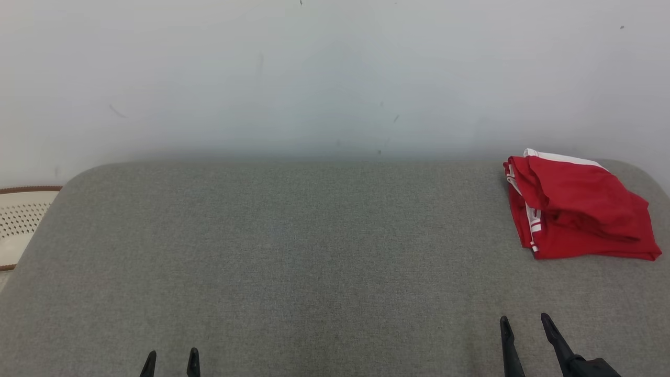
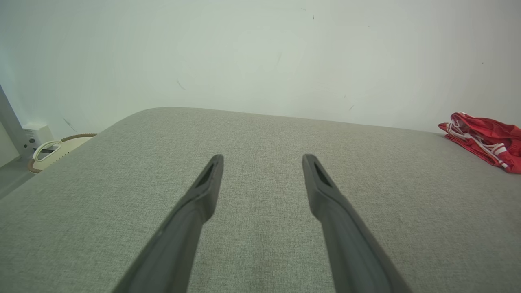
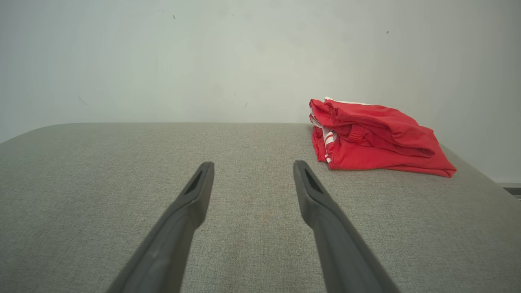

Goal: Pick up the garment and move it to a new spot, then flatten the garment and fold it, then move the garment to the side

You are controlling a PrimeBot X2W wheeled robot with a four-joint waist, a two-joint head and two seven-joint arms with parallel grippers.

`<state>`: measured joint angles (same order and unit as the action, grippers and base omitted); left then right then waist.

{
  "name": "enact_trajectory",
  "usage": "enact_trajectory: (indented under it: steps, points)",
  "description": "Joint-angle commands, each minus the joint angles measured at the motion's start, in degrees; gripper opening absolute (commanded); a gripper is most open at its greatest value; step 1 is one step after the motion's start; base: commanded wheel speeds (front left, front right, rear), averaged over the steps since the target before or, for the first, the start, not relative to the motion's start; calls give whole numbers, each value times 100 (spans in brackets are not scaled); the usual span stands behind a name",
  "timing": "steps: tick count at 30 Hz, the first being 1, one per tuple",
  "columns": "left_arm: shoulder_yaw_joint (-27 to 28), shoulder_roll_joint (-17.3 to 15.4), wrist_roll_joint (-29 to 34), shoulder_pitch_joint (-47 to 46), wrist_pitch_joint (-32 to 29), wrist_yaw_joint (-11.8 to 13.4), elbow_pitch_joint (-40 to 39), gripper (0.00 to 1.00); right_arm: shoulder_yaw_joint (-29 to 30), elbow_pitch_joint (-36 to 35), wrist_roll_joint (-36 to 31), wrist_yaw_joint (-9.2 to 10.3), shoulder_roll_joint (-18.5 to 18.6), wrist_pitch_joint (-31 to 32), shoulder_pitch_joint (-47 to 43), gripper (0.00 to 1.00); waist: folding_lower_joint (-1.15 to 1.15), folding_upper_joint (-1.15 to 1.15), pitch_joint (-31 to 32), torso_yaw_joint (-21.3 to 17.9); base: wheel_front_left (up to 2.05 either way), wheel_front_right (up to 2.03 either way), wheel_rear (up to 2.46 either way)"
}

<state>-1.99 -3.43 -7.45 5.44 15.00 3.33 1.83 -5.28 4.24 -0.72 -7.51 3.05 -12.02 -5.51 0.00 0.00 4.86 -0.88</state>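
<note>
1. The bottom edge of the head view cuts off your left claw (image 1: 171,361), so just its two dark tips poke up there.
2. Your right claw (image 1: 526,322) is cut off too, farther down its fingers, at the bottom right.
3. The red garment (image 1: 576,209) is folded in layers, so the inside is hidden. I cannot tell what kind of clothing it is. White stripes show along its left side.
4. In the left wrist view, the right edge of the picture cuts off part of the garment.
5. The garment lies at the far right corner of the table (image 1: 314,251), close to the pale wall (image 1: 314,78).
6. The table has a grey cloth top and round corners.
7. A cream basket (image 1: 21,220) with little holes and a brown rim sits by the table's left end. The table hides part of it.
8. In the left wrist view, a small white box (image 2: 36,132) sits near the basket. It is too small to tell what it is.
9. Your left claw is at the near left, pointing at the wall. Its fingers are spread wide and hold nothing. It is well apart from the garment.
10. Your right claw is at the near right, also pointing at the wall, spread wide and holding nothing. The garment lies ahead of it and a bit to the right, not touching.
11. No fingertip touches the table.
</note>
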Motion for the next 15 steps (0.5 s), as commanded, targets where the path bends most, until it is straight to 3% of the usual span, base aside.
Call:
enact_trajectory:
  steps: [1, 15]
  points:
    - [6, -39, 16, -6, 20, -9, -7, 100, -14, -2, -20, 4, -21, 14, -25, 100, 0, 0, 7, 1, 0, 0, 0]
    - [-6, -60, -50, 37, 20, -46, -24, 100, -50, 71, 103, 4, -22, -16, 2, 100, 0, 0, 26, 24, 0, 0, 0]
